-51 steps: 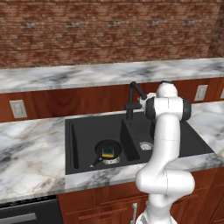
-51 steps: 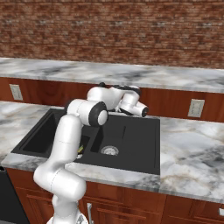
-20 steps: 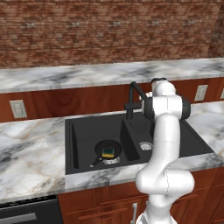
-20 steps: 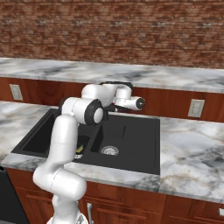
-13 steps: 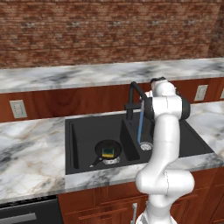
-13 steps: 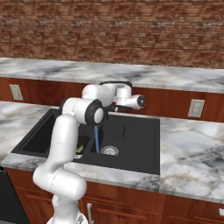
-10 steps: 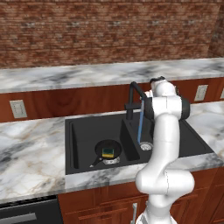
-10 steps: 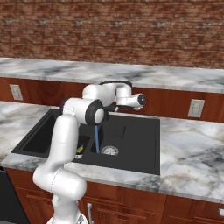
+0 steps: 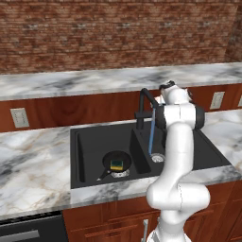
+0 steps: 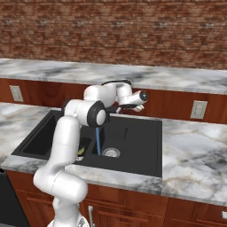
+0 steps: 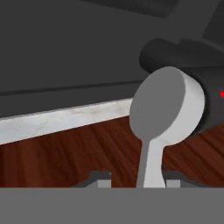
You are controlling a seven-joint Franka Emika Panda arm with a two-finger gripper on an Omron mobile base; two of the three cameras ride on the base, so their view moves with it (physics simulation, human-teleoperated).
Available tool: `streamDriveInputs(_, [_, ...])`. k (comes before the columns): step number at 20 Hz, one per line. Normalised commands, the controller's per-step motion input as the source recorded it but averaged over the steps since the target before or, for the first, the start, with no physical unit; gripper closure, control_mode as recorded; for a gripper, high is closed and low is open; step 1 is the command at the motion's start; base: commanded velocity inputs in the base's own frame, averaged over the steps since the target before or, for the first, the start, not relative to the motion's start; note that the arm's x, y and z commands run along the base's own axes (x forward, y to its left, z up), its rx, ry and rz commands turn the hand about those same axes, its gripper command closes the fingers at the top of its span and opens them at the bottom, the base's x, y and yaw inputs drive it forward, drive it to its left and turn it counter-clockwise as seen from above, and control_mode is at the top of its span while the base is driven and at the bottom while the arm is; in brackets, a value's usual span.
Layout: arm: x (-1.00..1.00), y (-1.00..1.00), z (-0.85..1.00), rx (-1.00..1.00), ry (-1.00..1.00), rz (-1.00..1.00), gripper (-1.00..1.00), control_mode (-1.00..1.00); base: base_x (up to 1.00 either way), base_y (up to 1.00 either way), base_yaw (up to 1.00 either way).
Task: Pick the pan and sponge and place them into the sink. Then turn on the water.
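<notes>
Hovering hand (image 10: 141, 105) beside faucet (image 9: 144, 107), water (image 9: 151, 137) running

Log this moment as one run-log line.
pan: in sink, left basin | sponge: in pan | water: running into right basin | gripper: at faucet

Pan (image 9: 116, 162): small, round, black, upright on the floor of the sink's left basin, thin handle toward the front left.
Sponge (image 9: 116, 164): yellow and green block, inside the pan.
Sink (image 9: 94, 137): matte black, double basin.
Water (image 9: 151, 132): thin blue stream falling into the right basin.
</notes>
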Motion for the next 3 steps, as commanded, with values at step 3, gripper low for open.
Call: streamDriveInputs(3, [0.00,-0.10,0.00,0.00,0.00,-0.05,1.00,-1.00,0.00,0.00,0.00])
